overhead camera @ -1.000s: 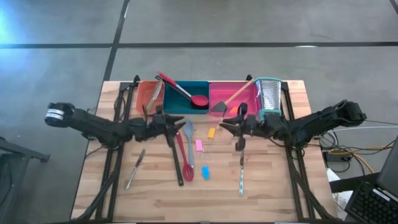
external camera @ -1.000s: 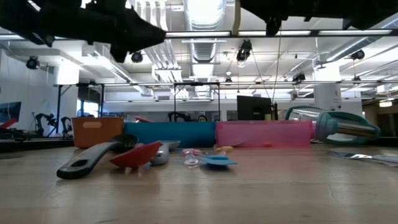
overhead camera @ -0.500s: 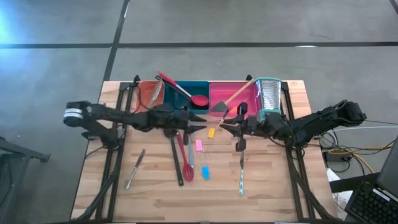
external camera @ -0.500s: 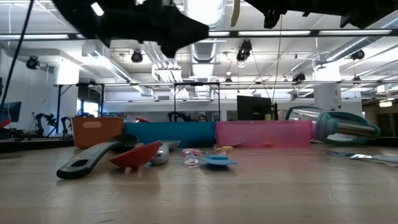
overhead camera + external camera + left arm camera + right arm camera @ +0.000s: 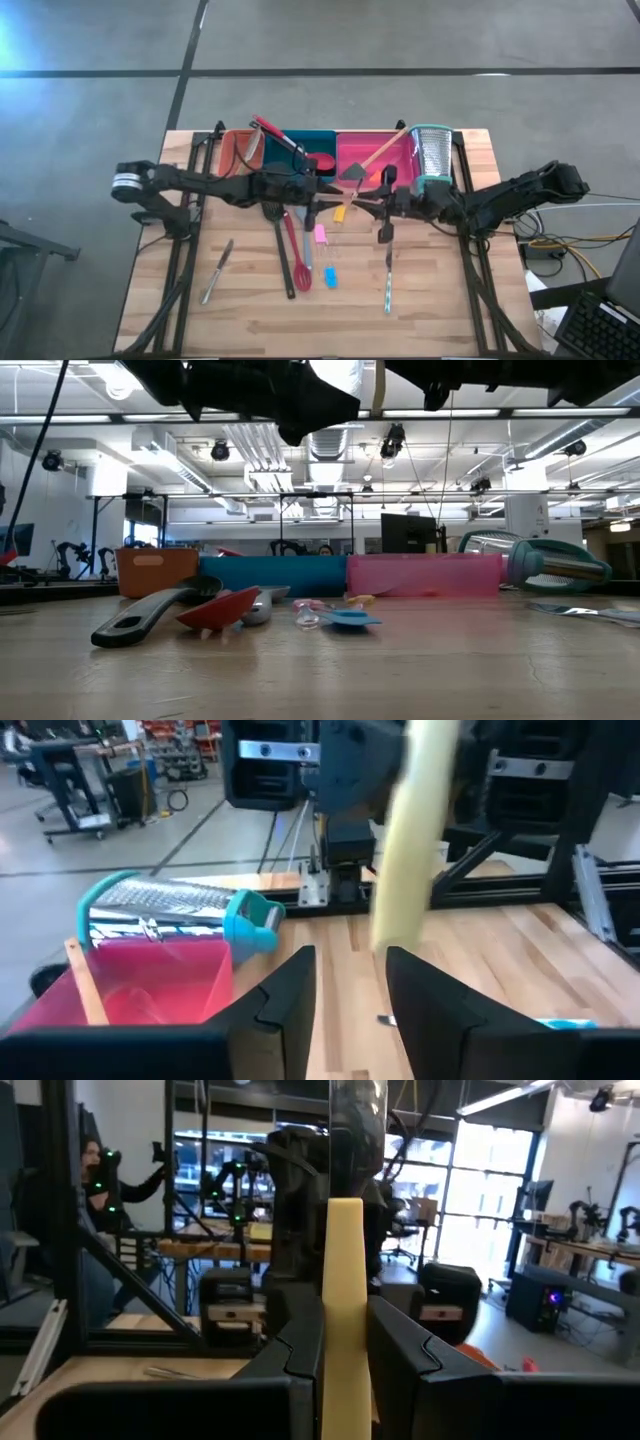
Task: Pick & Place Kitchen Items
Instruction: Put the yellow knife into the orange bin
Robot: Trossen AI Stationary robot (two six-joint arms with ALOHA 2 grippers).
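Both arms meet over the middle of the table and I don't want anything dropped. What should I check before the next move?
1. Right hand shut on the pale stick: ok.
2. Left hand open to receive: ok.
3. Stick lined up with the left hand's gap: not ok, off to the right in the left wrist view.
4. Stick already between the left fingers: not yet.
5. Table bare under the hands in case of a drop: not ok, the red utensil and knife lie there.
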